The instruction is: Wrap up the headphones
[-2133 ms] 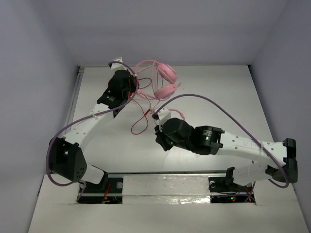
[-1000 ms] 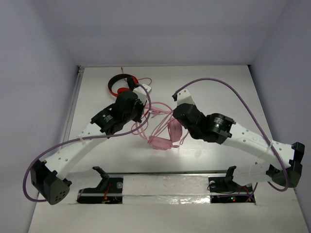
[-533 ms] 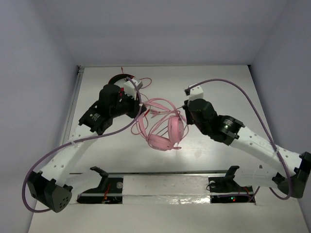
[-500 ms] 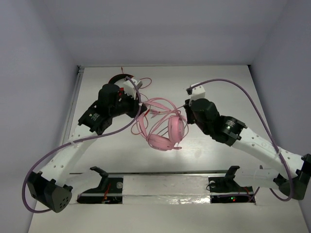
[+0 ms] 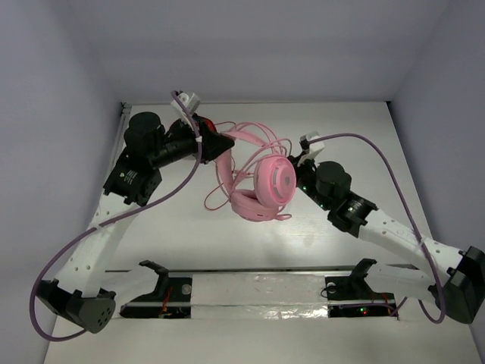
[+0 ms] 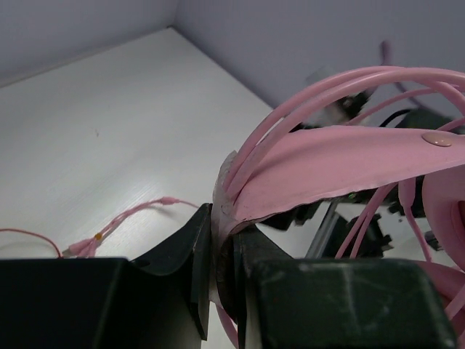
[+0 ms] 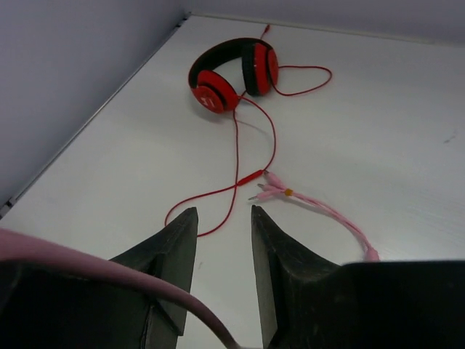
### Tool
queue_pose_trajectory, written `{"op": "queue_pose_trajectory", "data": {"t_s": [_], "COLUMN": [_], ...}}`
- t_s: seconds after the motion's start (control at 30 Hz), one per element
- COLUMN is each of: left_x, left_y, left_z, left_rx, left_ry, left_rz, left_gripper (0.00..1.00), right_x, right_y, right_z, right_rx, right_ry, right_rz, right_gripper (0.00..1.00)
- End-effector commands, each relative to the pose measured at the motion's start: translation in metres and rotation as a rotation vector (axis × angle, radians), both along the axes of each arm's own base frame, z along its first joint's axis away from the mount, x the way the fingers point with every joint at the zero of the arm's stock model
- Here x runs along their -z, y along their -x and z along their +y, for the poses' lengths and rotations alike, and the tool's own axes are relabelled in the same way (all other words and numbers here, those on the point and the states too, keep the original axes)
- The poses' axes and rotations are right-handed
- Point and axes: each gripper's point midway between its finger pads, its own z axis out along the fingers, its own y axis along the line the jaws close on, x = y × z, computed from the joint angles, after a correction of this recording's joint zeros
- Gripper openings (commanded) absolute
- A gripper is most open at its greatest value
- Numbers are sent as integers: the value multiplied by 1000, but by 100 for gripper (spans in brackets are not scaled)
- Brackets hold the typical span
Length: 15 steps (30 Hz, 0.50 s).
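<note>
The pale-pink headphones (image 5: 274,182) hang in the air at mid table, with one round cup facing the top camera and the other cup (image 5: 245,205) below it. My left gripper (image 5: 217,143) is shut on the pink headband (image 6: 327,163), and the middle of the band is pinched between the jaws (image 6: 224,243). Loops of thin pink cable (image 5: 261,140) trail off the band. The cable's plug end (image 7: 275,190) lies on the table. My right gripper (image 7: 223,212) is open and empty, just right of the raised cup (image 5: 298,168).
Red-and-black headphones (image 7: 231,75) lie at the back left, mostly hidden under my left gripper in the top view. Their red cable (image 7: 234,190) snakes across the table beside the pink plugs. Grey walls close in the left, back and right sides.
My left gripper has swung up and back with the headband, lifting the pink headphones off the table. The right gripper has drawn in beside the raised cup.
</note>
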Motion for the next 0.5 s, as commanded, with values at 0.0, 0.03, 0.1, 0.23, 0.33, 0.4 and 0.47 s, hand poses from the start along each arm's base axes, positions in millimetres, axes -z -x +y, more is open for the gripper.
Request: {"op": "queue_pose_trajectory", "data": {"t_s": [0.0,0.03,0.1,0.23,0.33,0.4,0.47], "left_x": [-89,-94,-110,-141,-153,-158,-160], "left_y": [27,28,27,23,27,28,28], "left_z": [-2,-3,1,14,13,11,11], "left_rx": [77,86,78,32,86,124,132], "left_ry": [196,216,246,335,390,419,436], "left_rz": [-113,-95,-105,-112,-80,-54,-39], "left_gripper": [0,0,0,0,0,0,0], "right_x": [-28,-25,-14,1,18,28,32], "right_y": [-5,-6,-12,-18,-29,-36,-41], "right_z": [17,20,24,28,31,32,31], "right_rx": [-62,-69,-74,-100,-114,-117,-130], "right_ry": [-138,-141,-143,-155,-150,-155,-160], "right_rz": [-107,-104,-95,-100,-74,-61,-51], "right_gripper": [42,42,42,42,42,42,43]}}
